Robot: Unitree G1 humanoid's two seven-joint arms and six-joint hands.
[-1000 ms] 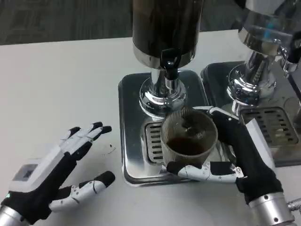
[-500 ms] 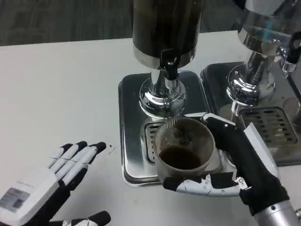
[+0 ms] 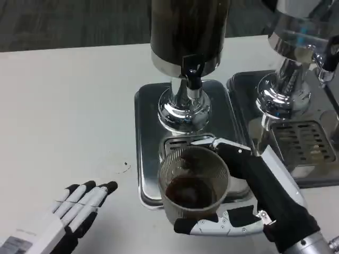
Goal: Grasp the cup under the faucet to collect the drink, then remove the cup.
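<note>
A clear ribbed plastic cup with dark drink in its bottom is gripped by my right hand, fingers wrapped around its right side and front. The cup sits at the front edge of the steel drip tray, well forward of the black faucet on the dark drink dispenser. My left hand lies low at the bottom left over the white table, fingers together and holding nothing.
A second chrome dispenser with its own drip tray and grate stands at the right, close behind my right forearm. A small mark lies on the table left of the tray.
My right hand has drawn the cup toward me and slightly left, out from under the faucet to the tray's front edge. My left hand has pulled back toward the bottom left corner.
</note>
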